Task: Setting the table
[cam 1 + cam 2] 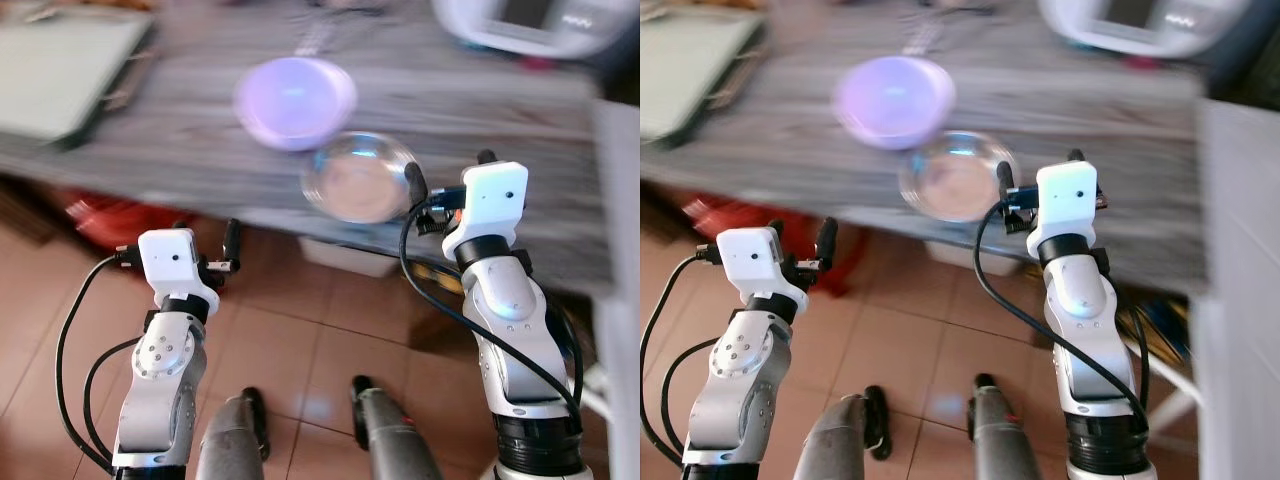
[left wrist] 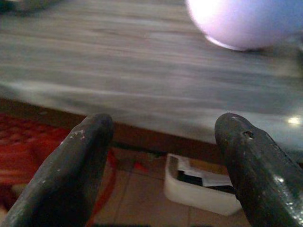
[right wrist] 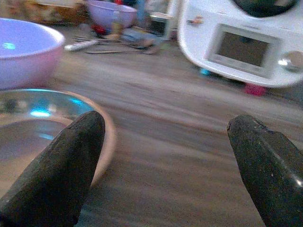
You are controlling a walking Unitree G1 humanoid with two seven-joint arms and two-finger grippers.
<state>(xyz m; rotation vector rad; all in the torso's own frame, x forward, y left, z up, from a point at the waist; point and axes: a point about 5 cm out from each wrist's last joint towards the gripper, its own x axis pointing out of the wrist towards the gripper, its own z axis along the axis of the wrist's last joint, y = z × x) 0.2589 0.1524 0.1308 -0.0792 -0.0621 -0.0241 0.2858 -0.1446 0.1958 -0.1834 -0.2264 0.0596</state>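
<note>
While both head views are blurred, the layout can be read. At far left, a flat grey-green tray or board (image 1: 62, 70) lies on the grey wood-grain table (image 1: 180, 140), near its far corner. Below the table edge, something red (image 1: 115, 222) sits on the terracotta tiled floor (image 1: 300, 330); what it is cannot be told.

Left gripper (image 1: 205, 262): raised in front of the table edge, at table height, not touching anything. Its wrist view shows the two black fingers (image 2: 71, 165) spread wide with nothing between them, and a white box (image 2: 201, 189) on the floor under the table.

Centre: a round lilac plastic bowl (image 1: 295, 100) stands on the table. Just beside it, toward the near edge, stands a round shiny metal bowl (image 1: 358, 180); whether the two rims touch cannot be told.

Right gripper (image 1: 450, 190): at table height, at the right side of the metal bowl, one finger (image 3: 61, 165) close by its rim. The fingers stand wide apart and hold nothing.

Far right, at the back of the table: a white kitchen appliance with a dark screen (image 3: 246, 42). In the right wrist view, a second lilac bowl (image 3: 111, 12) and some cutlery (image 3: 113, 45) lie behind.
</note>
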